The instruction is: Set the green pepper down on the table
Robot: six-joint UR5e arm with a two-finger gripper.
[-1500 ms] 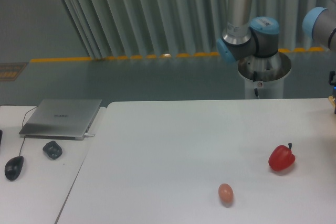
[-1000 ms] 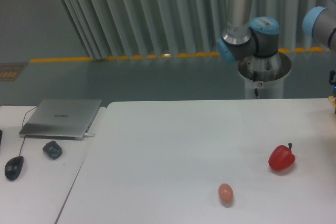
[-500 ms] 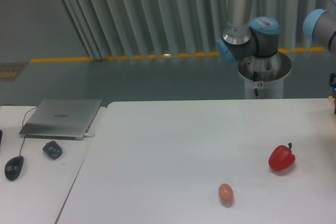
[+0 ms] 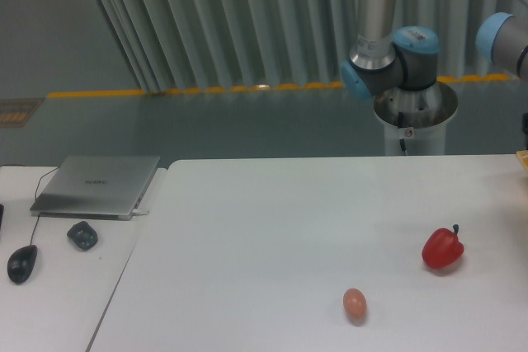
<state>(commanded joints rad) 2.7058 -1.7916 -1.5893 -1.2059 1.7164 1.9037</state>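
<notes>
The green pepper is out of view. The white table (image 4: 272,228) fills the lower middle and right of the camera view. The arm's base (image 4: 412,113) stands behind the table's far edge, and an elbow joint (image 4: 503,39) runs off the right border. The gripper itself is beyond the right border; only a dark sliver shows there, at about the table's far edge.
A red bell pepper (image 4: 442,247) lies at the right of the table and a small tan egg (image 4: 355,303) near the front. A tan object's edge (image 4: 522,157) shows at the far right. On the left desk (image 4: 49,302) lie a laptop (image 4: 97,185), a mouse (image 4: 22,263) and a small dark object (image 4: 82,235).
The dark tool part at the right border has slid further out of the frame. The red pepper, the egg and the desk items have not moved.
</notes>
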